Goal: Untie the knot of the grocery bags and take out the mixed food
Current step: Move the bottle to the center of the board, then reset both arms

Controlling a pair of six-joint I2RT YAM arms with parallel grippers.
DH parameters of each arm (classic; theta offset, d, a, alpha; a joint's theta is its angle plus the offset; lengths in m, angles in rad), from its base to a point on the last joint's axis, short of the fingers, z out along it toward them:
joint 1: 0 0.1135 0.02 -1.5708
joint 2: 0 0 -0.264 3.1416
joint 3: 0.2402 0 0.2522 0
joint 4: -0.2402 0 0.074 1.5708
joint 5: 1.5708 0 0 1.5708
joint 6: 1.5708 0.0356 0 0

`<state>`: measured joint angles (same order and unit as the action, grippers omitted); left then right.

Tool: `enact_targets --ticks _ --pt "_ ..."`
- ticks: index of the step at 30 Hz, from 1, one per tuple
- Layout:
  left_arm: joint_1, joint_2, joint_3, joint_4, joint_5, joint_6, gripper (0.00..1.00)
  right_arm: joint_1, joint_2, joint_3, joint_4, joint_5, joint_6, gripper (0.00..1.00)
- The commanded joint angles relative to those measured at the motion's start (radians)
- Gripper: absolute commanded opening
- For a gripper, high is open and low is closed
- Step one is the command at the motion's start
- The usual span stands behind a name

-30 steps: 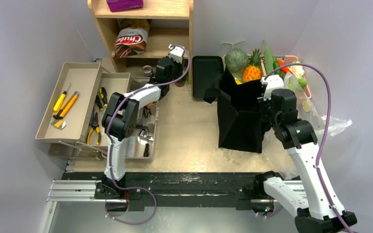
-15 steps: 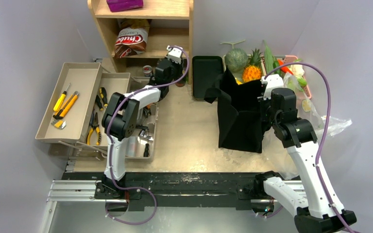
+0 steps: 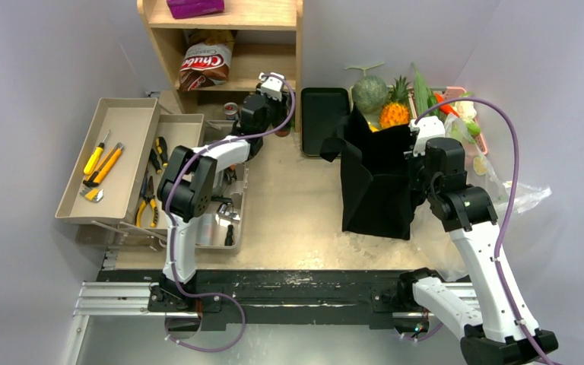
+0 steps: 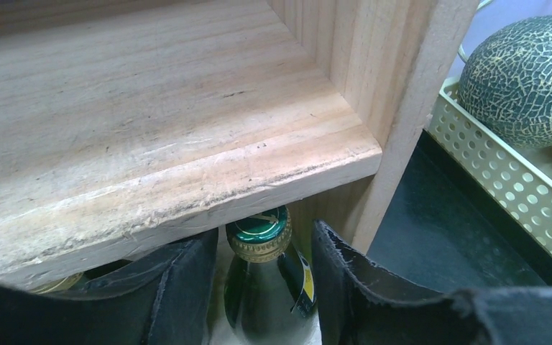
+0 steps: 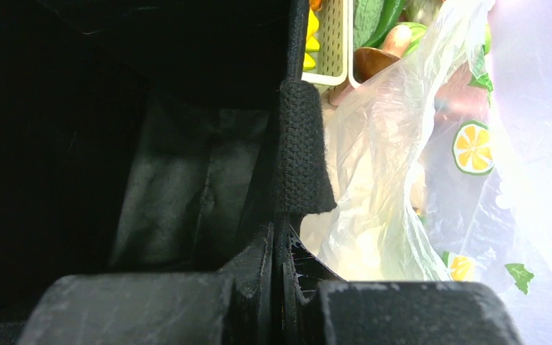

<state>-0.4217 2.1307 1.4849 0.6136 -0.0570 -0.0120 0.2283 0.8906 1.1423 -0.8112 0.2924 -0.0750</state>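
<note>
Bottle (image 4: pixel 262 287) stands under shelf (image 4: pixel 151 129), left gripper (image 4: pixel 264 231) apart around it; back out straight. Right gripper (image 5: pixel 279 237) clamps black bag (image 5: pixel 151 180) rim.

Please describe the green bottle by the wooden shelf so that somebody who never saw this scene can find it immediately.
Find the wooden shelf unit at the back of the table. Below its lower board, next to the right upright, a bottle stands between the fingers of the left gripper. It alone is dark green glass with a green, gold-rimmed cap.
</note>
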Motion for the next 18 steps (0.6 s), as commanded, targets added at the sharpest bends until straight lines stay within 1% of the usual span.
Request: enact_targets --ticks 1,8,18 --pt "0.000 -0.086 -0.018 0.086 0.000 -0.003 0.50 -0.006 -0.009 0.040 0.003 -0.013 -0.012 0.00" --pt "-0.003 -0.109 -0.052 0.096 0.002 0.005 0.54 -0.006 -0.013 0.039 0.006 -0.012 -0.012 0.00" --pt "-0.021 -0.179 -0.167 0.120 0.019 0.001 0.57 -0.006 -0.027 0.033 0.001 -0.014 -0.011 0.00"
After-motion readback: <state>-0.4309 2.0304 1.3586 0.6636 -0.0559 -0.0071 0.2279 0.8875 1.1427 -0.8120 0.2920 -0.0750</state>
